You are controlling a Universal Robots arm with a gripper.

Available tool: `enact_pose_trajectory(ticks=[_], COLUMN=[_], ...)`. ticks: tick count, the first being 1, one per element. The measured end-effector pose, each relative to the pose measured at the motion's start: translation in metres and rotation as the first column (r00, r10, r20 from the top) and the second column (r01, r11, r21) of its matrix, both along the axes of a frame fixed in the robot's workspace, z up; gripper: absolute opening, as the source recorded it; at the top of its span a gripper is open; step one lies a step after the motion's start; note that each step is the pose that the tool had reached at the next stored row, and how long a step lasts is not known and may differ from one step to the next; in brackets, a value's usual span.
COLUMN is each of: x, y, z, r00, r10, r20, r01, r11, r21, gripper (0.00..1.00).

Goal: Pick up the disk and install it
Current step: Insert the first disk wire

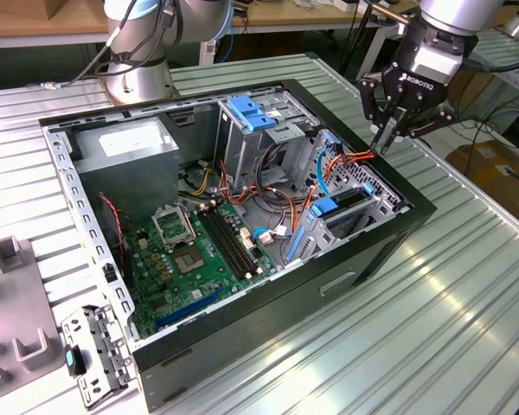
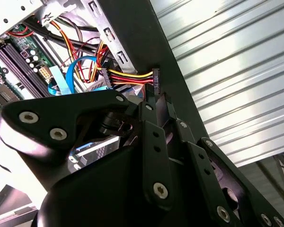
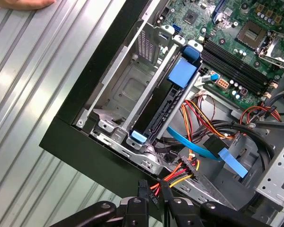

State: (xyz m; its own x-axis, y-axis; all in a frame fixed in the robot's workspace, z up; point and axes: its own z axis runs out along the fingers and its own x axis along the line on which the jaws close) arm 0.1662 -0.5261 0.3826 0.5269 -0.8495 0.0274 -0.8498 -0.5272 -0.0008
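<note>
Exterior view: the gripper (image 1: 387, 143) hangs over the rim of the case (image 1: 355, 268). Its jaws are drawn almost together on a black connector (image 2: 155, 81) trailing red, yellow and black wires. The disk (image 3: 173, 101) stands on edge in a metal bay (image 3: 128, 90) inside the case, near the jaws but apart from them. Only its upper edge and blue carrier show, the rest sunk between the bay walls. In the first wrist view the gripper is cut off, and how firmly it pinches the connector is hard to make out.
</note>
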Motion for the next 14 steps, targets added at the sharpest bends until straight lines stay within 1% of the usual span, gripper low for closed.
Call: enact_pose_trajectory(ticks=[7,8,9,10,11,12,13,14], x=[0.0,0.0,0.0,0.0,0.0,0.0,0.0,0.0], y=[0.0,0.0,0.0,0.0,0.0,0.0,0.0,0.0], z=[0.0,0.0,0.0,-0.0001,-0.0002,-0.0004,-0.0009,-0.0018], r00=[1.0,0.9999,0.9995,0.9979,0.9965,0.9948,0.9915,0.9867], r10=[0.002,0.012,0.031,0.065,0.084,0.102,0.13,0.163], r20=[0.0,0.0,0.0001,0.0001,0.0001,0.0002,0.0002,0.0002], r01=[-0.002,-0.012,-0.031,-0.065,-0.084,-0.102,-0.13,-0.163], r11=[1.0,0.9999,0.9995,0.9979,0.9965,0.9948,0.9915,0.9867], r21=[-0.0001,0.0,0.0,-0.0001,-0.0002,-0.0001,0.0,0.0001], gripper=[0.24,0.24,0.24,0.24,0.25,0.32,0.32,0.32])
